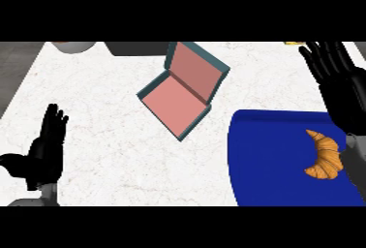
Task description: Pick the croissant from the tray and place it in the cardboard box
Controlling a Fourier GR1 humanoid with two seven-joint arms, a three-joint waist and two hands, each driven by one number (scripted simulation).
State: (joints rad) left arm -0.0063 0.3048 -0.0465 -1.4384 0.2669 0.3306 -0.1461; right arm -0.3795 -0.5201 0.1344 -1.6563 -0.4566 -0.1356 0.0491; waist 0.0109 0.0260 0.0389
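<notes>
Croissant (325,157) lies on the blue tray (275,160) at the tabletop's (107,145) near right corner | cardboard box (182,92) open, mid-tabletop toward far edge | right hand (336,63) above tray's far side, fingers straight, holding nothing | left hand (46,145) resting near left edge, fingers straight, empty

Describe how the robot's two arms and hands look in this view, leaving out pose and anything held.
Each robot hand is glossy black, with slender segmented fingers and a thumb. The left robot hand sits on a light grey forearm, a bit of which shows at the view's lower left edge. The right robot hand looks the same black; a small grey patch shows beside its wrist at the right edge. No cables or markings are visible.
</notes>
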